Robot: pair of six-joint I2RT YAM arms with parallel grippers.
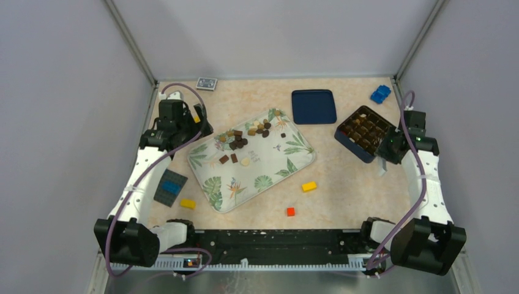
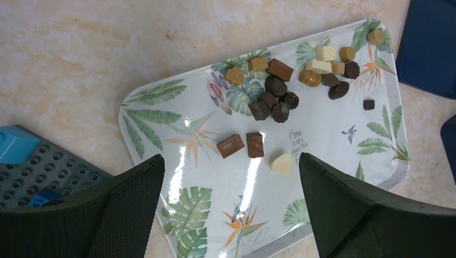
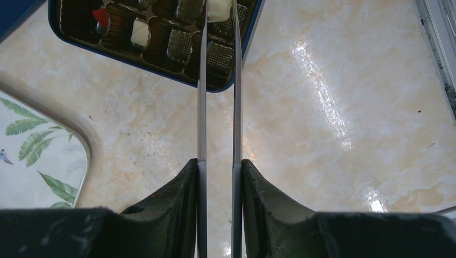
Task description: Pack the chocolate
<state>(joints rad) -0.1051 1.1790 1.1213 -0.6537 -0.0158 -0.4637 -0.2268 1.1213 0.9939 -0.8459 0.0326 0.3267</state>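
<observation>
Beige marbled table (image 1: 343,184), grey walls around. Leaf-print tray (image 1: 294,160) at centre; chocolate (image 2: 274,99) loose on its far-left part, clustered within left arm's reach. Blue box (image 1: 350,144) far right, lid (image 1: 314,106) off beside it, so cells are reachable (some already filled). Left gripper (image 2: 231,161) hangs above tray, fingers spread wide, nothing held. Right gripper (image 3: 219,166) clamps tweezers (image 3: 202,107), blades slightly apart, pointing at box; likely for handling tiny pieces. Tips out of view.

Bare table (image 1: 333,160) separates tray (image 1: 272,173) from box (image 1: 354,148).
</observation>
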